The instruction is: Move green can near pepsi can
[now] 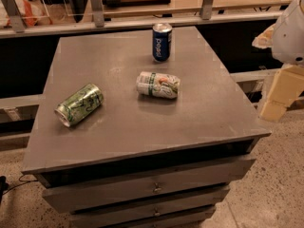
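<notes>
The green can (79,104) lies on its side near the left edge of the grey cabinet top (118,132), silver end towards the front left. The pepsi can (161,42) stands upright at the back middle of the top. My gripper (275,99) hangs off the right side of the cabinet, beyond its right edge, under the white arm housing (290,30). It is far from both cans and holds nothing that I can see.
A whitish can with a green band and peach picture (158,84) lies on its side in the middle of the top, between the two cans. The cabinet has drawers (152,189) in front. A rail and glass panels (142,20) run behind.
</notes>
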Robot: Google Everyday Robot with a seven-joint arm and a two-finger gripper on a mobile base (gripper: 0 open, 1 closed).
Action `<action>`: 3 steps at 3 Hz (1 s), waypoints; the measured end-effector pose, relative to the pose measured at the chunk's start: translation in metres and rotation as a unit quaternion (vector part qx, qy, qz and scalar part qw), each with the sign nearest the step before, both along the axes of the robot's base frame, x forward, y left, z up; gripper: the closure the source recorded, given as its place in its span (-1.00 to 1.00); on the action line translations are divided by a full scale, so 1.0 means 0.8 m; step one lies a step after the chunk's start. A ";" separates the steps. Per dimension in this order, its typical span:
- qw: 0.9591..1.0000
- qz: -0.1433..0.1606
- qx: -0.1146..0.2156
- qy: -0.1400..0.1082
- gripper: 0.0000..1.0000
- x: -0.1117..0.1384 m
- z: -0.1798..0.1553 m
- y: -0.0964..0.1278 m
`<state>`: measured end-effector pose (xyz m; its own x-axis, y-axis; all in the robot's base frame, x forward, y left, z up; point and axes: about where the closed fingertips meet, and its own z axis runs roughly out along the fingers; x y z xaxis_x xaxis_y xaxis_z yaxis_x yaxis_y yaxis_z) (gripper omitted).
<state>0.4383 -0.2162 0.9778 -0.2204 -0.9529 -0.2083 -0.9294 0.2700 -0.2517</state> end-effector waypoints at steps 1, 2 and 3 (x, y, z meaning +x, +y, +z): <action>1.000 0.000 0.000 0.000 -1.00 0.000 0.000 0.000; 0.998 -0.034 0.051 -0.009 -1.00 -0.003 0.005 0.010; 0.988 -0.071 0.138 -0.020 -1.00 -0.007 0.006 0.046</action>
